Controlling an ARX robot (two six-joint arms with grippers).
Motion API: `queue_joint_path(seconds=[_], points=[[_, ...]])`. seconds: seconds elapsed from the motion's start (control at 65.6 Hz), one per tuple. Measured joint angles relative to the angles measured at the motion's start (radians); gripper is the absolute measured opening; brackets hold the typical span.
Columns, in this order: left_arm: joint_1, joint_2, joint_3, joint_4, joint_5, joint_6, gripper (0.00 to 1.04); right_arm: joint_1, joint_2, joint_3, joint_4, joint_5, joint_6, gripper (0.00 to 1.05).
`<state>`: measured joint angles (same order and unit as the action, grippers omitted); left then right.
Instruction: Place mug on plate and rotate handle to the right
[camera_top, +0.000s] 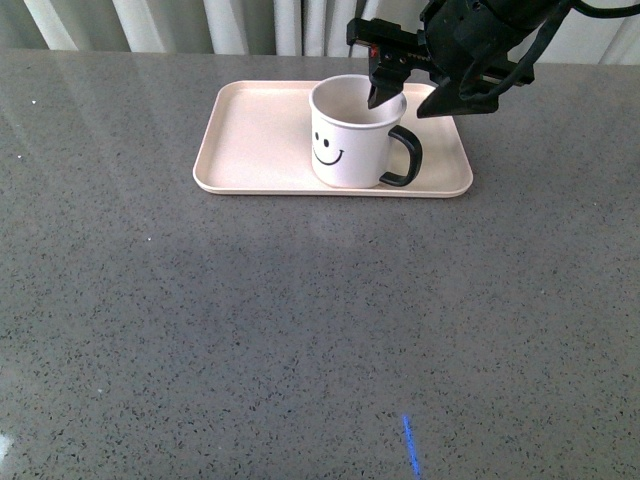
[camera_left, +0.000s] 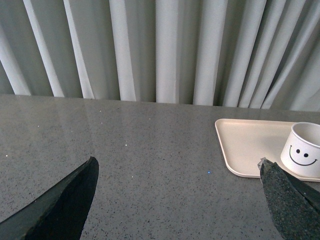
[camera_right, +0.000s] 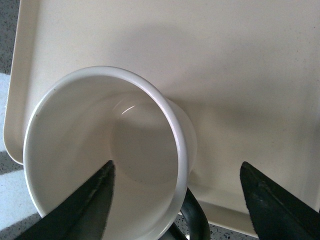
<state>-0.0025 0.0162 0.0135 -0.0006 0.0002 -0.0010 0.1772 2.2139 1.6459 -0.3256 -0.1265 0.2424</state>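
The cream-white mug (camera_top: 350, 140) with a black smiley face stands upright on the pale pink plate (camera_top: 255, 130), right of the plate's middle. Its black handle (camera_top: 405, 158) points to the right. My right gripper (camera_top: 405, 100) hovers open just above the mug's rim, one finger over the mug's mouth, the other outside its right wall. In the right wrist view the mug's rim (camera_right: 170, 120) and handle (camera_right: 195, 220) lie between the open fingers (camera_right: 90, 210), over the plate (camera_right: 240, 75). The left wrist view shows the mug (camera_left: 302, 152) and plate (camera_left: 245, 145) far off, beyond my open left gripper (camera_left: 177, 200).
Grey speckled tabletop (camera_top: 300, 320) spreads in front of the plate. White curtains (camera_left: 160, 50) hang behind the table's far edge. A small blue mark (camera_top: 408, 445) lies near the table's front.
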Motion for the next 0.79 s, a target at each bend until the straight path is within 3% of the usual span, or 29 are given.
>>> queue_joint_path(seconds=[0.152,0.305,0.534,0.793], points=[[0.0,0.0,0.0,0.0,0.0,0.0,0.96,0.006,0.026,0.04,-0.026,0.012,0.002,0.24],[0.0,0.0,0.0,0.0,0.0,0.0,0.96,0.006,0.034,0.063,-0.044,0.022,0.001,0.02],[0.0,0.0,0.0,0.0,0.0,0.0,0.96,0.002,0.034,0.1,-0.067,0.025,-0.029,0.02],[0.0,0.0,0.0,0.0,0.0,0.0,0.96,-0.026,0.056,0.222,-0.168,-0.051,-0.226,0.02]])
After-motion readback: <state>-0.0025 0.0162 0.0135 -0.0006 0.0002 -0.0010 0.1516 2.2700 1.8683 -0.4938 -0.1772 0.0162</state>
